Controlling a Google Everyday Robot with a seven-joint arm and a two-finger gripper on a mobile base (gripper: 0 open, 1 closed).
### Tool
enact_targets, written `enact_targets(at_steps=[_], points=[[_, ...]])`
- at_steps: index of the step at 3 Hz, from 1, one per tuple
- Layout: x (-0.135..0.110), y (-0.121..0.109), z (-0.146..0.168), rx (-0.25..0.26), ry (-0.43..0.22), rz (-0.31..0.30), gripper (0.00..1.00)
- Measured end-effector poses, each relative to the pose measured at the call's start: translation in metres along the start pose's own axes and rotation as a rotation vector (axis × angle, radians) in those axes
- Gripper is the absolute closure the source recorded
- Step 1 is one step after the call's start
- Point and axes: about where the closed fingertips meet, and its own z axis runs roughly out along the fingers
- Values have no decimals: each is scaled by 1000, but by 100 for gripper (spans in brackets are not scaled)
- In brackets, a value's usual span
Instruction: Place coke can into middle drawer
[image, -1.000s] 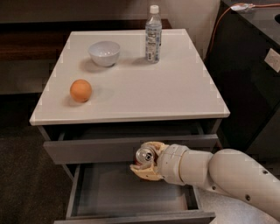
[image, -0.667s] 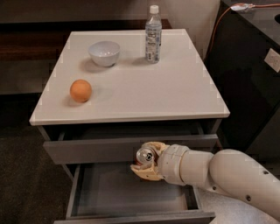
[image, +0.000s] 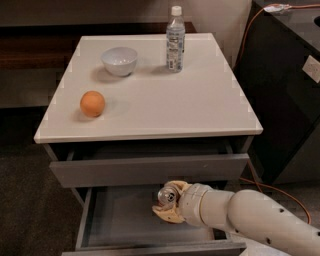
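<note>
Orange (image: 92, 103), bowl (image: 119, 60): on the cabinet top, well apart from the work.
Middle drawer (image: 117, 220): open, grey floor bare on its left side.
Coke can (image: 166, 195): over the drawer interior, silver top toward camera, seemingly tilted; likely to roll or tip if released so.
Gripper (image: 169, 204): clamped around the can, just below the top drawer front (image: 125, 172); a straight lift risks a knock.
</note>
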Motion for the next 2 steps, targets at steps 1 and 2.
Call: enact_targets(at_steps=[1, 2], points=[[26, -1, 16, 16, 0, -3, 100], [48, -6, 36, 29, -33, -15, 100]])
